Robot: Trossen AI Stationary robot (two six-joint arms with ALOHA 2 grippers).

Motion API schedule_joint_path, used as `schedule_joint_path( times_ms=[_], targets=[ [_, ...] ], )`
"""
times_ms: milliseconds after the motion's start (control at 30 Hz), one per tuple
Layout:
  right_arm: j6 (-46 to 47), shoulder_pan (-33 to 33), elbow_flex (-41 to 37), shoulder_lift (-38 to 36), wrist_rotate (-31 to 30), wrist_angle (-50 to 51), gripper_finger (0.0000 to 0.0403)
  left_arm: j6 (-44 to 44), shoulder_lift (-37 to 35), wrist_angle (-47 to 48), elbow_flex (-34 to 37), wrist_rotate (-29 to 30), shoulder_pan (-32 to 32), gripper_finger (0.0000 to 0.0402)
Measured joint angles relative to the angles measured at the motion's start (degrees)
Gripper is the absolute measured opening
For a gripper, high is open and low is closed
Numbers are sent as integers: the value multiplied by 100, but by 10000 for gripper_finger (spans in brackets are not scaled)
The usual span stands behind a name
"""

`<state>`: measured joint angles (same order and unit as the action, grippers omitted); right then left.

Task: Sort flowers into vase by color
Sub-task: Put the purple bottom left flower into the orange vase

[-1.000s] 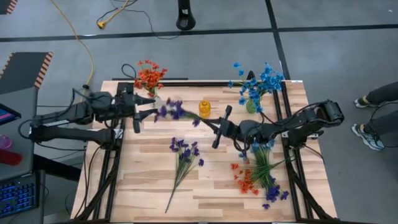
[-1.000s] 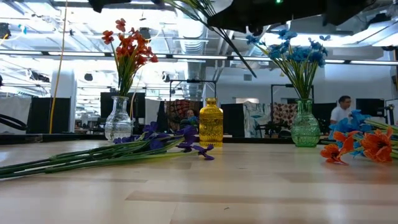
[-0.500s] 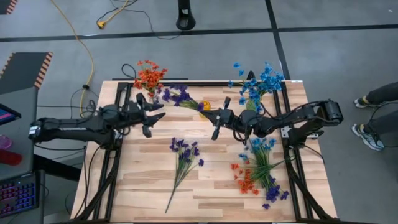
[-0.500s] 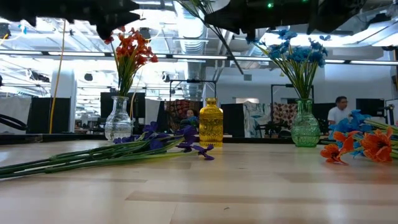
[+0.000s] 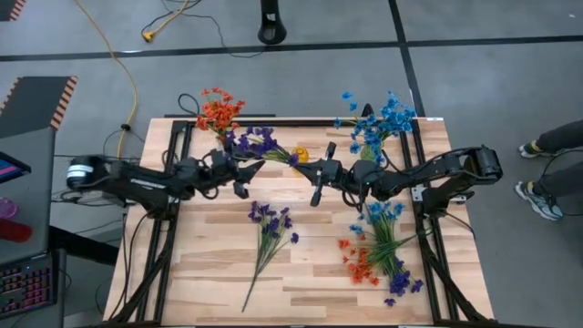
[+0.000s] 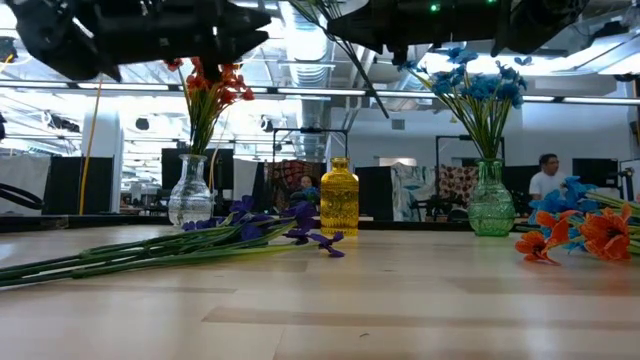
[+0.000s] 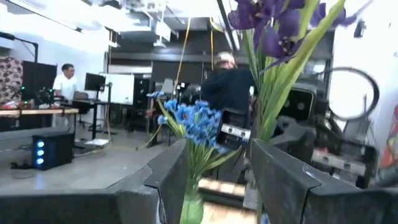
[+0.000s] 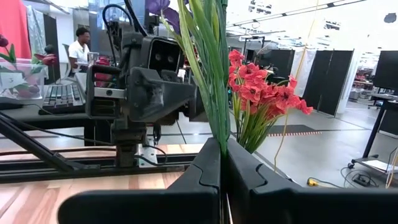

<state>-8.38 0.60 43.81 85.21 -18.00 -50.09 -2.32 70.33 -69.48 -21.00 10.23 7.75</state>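
We see a purple sprig point(image 5: 260, 143) held aloft over the yellow vase point(image 5: 300, 156) — another purple sprig point(image 5: 269, 230) lies flat mid-bench.

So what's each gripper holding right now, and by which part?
The right gripper is shut on the purple sprig, pinching its green stem end. The left gripper is open beside that stem, holding nothing.
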Motion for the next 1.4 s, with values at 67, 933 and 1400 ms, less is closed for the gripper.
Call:
schedule_joint_path(
  times_ms=[67,933,1400],
  targets=[
    [-2,0,0,0,0,-17,31,-119,404,-389,-106,54,0,162],
    [-719,55,-7,0,-541,1,31,8,2149,-490,-1608,228,-251,162],
    [-1074,33,-4,4,-1502,0,31,184,2155,-494,-1614,589,-272,162]
  ],
)
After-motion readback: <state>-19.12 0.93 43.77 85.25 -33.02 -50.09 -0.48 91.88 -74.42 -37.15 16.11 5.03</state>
